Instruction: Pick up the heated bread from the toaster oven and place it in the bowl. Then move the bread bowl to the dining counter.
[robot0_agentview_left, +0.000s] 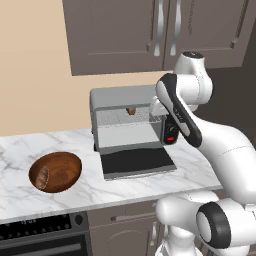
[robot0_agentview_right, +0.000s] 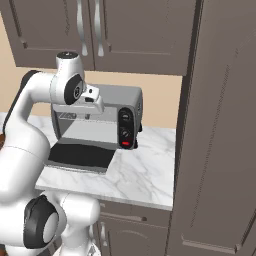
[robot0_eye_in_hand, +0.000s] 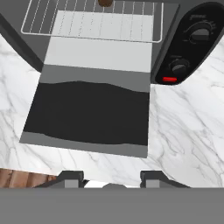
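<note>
Still inside the toaster oven (robot0_agentview_left: 131, 122), the heated bread (robot0_agentview_left: 131, 111) sits far back on the wire rack (robot0_eye_in_hand: 92, 19), behind the dropped door (robot0_agentview_left: 137, 162). It looks light, slightly crusty and soft within, so I'd pinch it gently across its rounded sides. Above the door's front edge, the hand (robot0_eye_in_hand: 112, 177) hovers partly open, its fingers (robot0_eye_in_hand: 70, 178) apart, holding and touching nothing. Left of the oven on the counter (robot0_agentview_left: 195, 167) waits the bowl (robot0_agentview_left: 56, 171).
</note>
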